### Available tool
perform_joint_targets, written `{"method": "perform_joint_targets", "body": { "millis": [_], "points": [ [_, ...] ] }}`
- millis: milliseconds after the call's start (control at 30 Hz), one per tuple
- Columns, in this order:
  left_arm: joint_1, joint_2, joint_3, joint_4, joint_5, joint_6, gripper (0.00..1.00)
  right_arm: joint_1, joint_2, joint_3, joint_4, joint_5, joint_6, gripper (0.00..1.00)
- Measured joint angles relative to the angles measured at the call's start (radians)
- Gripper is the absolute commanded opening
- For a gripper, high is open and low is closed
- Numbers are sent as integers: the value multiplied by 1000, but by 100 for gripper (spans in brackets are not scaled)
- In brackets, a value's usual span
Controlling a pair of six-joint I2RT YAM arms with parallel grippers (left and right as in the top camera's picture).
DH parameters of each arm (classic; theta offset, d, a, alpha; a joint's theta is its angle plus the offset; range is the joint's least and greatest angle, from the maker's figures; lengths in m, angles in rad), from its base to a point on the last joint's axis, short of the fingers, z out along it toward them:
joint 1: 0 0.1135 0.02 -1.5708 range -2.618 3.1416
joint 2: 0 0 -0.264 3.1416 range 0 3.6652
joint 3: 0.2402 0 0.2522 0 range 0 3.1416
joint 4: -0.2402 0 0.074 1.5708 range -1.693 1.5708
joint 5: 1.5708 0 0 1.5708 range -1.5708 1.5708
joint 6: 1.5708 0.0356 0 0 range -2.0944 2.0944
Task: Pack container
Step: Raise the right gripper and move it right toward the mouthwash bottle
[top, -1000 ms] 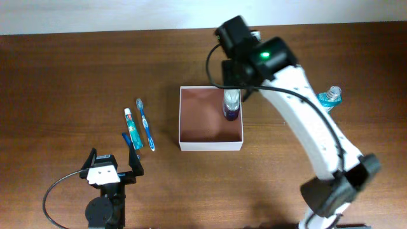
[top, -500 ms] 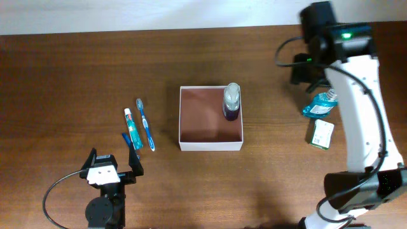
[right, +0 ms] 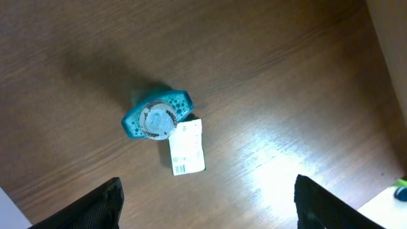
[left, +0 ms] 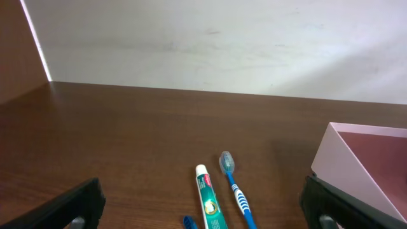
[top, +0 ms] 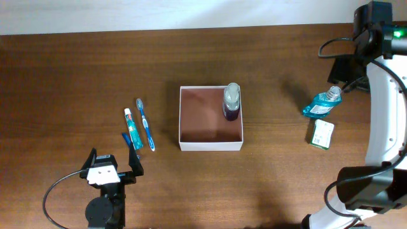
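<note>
The container, a square white-walled box with a reddish-brown inside, sits mid-table. A purple bottle stands upright in its far right corner. My right gripper is open and empty, held high above a blue mouthwash bottle and a green-white packet; both show in the right wrist view, the bottle and the packet, beyond the open jaws. My left gripper is open and empty near the front left. The container's wall shows in the left wrist view.
A toothpaste tube, a blue toothbrush and a small blue item lie left of the container, just ahead of the left jaws. The toothpaste and toothbrush show there. The table's right edge is close.
My right gripper has left the purple bottle standing in the container and swung right, to above the mouthwash bottle. The left arm has not moved.
</note>
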Motion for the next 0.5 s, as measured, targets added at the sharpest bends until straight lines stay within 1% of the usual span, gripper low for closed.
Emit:
{"method": "perform_joint_targets", "body": {
  "millis": [233, 267, 367, 500],
  "points": [
    [0, 0, 0, 0, 0, 0, 100, 0, 0, -128, 135, -11, -44, 77],
    [0, 0, 0, 0, 0, 0, 99, 0, 0, -152, 162, -11, -50, 74],
    [0, 0, 0, 0, 0, 0, 99, 0, 0, -209, 216, -15, -68, 72],
    [0, 0, 0, 0, 0, 0, 99, 0, 0, -275, 285, -18, -95, 70]
  ]
}}
